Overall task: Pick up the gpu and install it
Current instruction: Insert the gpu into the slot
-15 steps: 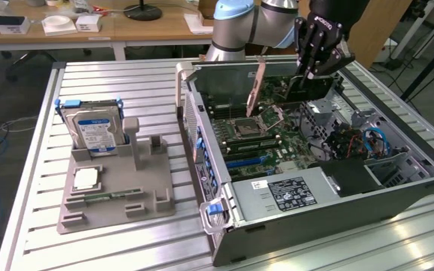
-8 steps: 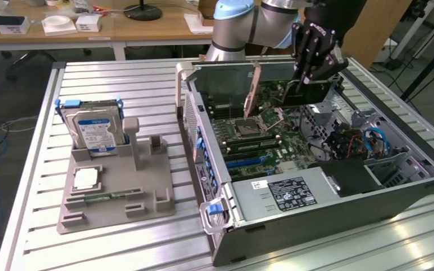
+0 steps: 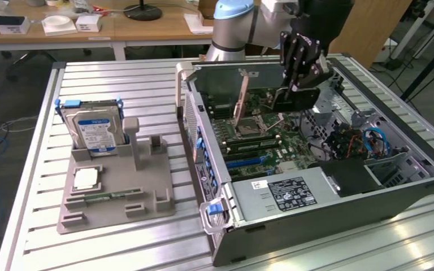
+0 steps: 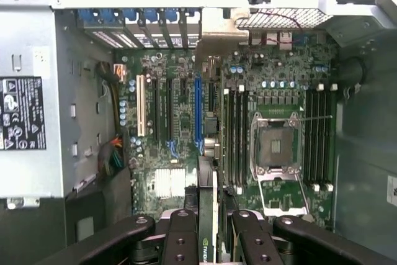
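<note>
Held edge-on between the black fingers (image 4: 180,240) of the gripper (image 3: 298,89), the thin dark gpu card (image 4: 206,215) hangs over the green motherboard (image 4: 180,122) inside the open grey computer case (image 3: 398,195). The jaws are clamped on the card. The silver hard drive with blue label (image 3: 92,132) stands upright in the grey holder tray (image 3: 115,189), to the exterior view's left of the case.

GPU (image 3: 293,99) is hanging edge-down betw. the gripper (image 3: 295,89) fingers, dark flat card, held vertical just under the tool. In wrist view its thin edge (image 4: 208,215) is showing betw. the finger pads, w/ a green logo near the tool end.
</note>
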Robot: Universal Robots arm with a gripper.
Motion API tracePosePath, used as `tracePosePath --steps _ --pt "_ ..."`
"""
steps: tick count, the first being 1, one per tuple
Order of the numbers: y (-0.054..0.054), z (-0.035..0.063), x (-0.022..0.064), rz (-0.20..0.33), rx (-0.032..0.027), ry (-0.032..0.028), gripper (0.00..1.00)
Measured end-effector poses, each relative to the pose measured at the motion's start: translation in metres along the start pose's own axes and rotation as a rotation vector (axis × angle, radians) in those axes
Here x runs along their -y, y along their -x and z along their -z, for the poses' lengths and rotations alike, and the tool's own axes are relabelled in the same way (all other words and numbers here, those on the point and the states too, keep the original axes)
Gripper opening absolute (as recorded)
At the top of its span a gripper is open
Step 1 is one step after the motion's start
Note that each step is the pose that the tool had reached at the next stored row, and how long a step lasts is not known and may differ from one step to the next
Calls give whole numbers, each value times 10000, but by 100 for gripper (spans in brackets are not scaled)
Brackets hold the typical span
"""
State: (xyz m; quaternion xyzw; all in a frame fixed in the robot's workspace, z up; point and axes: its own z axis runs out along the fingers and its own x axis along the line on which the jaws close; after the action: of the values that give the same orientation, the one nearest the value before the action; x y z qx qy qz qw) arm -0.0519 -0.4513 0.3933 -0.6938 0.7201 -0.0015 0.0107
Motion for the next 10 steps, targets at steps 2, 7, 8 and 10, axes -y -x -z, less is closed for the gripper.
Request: tracePosePath --steps 2,7,8,10 --pt "-1 -35 -5 1 -2 0 26" --pt "2 -115 -8 0 4 1 26" --pt "2 -115 -7 0 4 1 26" --pt "2 -128 -1 0 3 2 26"
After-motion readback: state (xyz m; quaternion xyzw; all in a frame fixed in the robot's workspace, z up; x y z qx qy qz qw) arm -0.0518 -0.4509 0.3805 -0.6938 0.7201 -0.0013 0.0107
